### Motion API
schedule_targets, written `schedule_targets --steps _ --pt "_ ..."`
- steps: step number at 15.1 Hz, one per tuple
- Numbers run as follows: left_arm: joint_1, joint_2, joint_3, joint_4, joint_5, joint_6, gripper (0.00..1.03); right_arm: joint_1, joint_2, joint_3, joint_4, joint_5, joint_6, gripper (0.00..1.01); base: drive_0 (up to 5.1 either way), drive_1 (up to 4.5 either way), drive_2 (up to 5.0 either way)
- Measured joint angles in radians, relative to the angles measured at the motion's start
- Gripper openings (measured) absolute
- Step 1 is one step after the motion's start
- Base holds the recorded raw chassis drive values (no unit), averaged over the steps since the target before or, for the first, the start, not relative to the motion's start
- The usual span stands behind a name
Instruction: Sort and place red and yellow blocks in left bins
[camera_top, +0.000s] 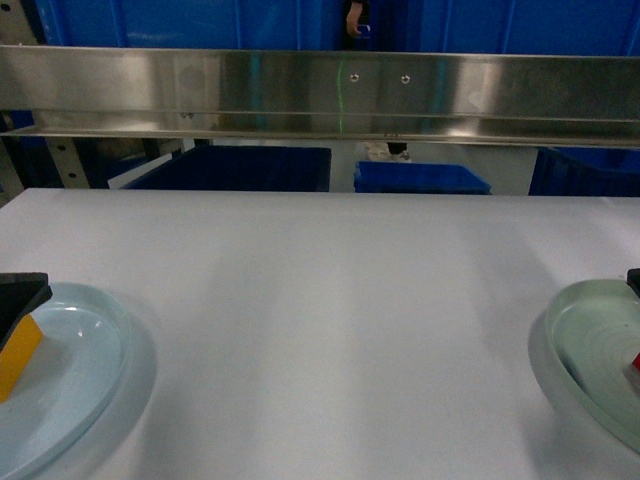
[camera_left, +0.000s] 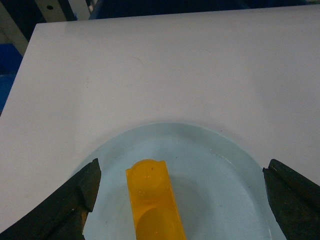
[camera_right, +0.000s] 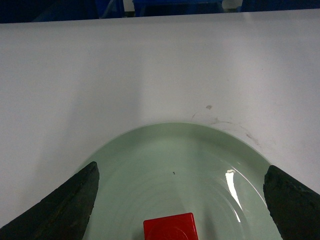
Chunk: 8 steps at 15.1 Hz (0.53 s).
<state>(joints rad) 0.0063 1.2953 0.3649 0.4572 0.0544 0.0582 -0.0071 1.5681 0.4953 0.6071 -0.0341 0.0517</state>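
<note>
White bench (camera_top: 320, 300) filling most of the view. At its left near corner, pale bluish plate (camera_top: 85, 330) carrying yellow block (camera_top: 18, 356), partly under dark left gripper (camera_top: 20, 298). At its right near corner, greenish plate (camera_top: 590, 350) with sliver of red block (camera_top: 634, 366) at frame edge. Beyond the bench's far edge, steel rail (camera_top: 320, 95) and blue bins (camera_top: 240, 168) below.
</note>
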Motion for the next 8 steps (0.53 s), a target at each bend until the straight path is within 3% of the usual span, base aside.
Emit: schedule_targets --steps 3,6,8 --pt "0.000 0.000 0.000 0.000 0.000 0.000 0.98 0.000 0.012 0.007 -0.053 -0.018 0.005 0.98 0.0 0.00 0.0" --pt "0.000 0.000 0.000 0.000 0.000 0.002 0.98 -0.018 0.078 0.140 -0.196 -0.081 0.026 0.98 0.0 0.00 0.0" --pt "0.000 0.000 0.000 0.000 0.000 0.002 0.98 -0.055 0.143 0.224 -0.285 -0.117 0.025 0.98 0.0 0.00 0.0"
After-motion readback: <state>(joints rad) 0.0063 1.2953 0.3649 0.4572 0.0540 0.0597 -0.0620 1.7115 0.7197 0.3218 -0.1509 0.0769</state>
